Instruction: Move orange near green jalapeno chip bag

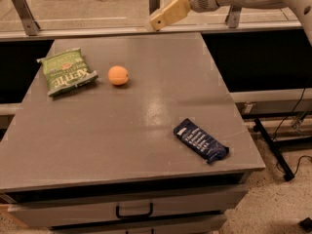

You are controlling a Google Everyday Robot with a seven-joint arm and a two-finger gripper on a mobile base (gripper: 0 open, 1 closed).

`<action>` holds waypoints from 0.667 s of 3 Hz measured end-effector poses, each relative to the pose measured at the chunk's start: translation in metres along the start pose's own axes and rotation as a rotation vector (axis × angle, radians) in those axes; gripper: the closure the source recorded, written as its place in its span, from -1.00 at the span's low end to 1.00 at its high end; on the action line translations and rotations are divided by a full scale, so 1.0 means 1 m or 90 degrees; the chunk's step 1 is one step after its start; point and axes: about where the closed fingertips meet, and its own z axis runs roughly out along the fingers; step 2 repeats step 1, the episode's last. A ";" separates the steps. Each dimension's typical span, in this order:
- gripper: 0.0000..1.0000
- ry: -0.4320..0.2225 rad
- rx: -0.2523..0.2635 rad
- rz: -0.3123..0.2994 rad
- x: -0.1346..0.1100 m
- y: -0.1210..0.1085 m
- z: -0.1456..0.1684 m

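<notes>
Orange (118, 75) sits on the bench (146, 130), in the left half toward the far edge. It is just right of the chip bag (66, 71) and not touching it. Bag lies flat near the far left corner. We see the gripper (156, 21) raised over the far edge, clear of both; how its jaws stand we cannot make out. Dark blue bar (201, 141) lies toward the near right corner.
</notes>
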 end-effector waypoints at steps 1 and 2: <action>-1.00 0.001 0.002 -0.002 0.000 -0.002 -0.001; -1.00 0.001 0.002 -0.002 0.000 -0.002 -0.001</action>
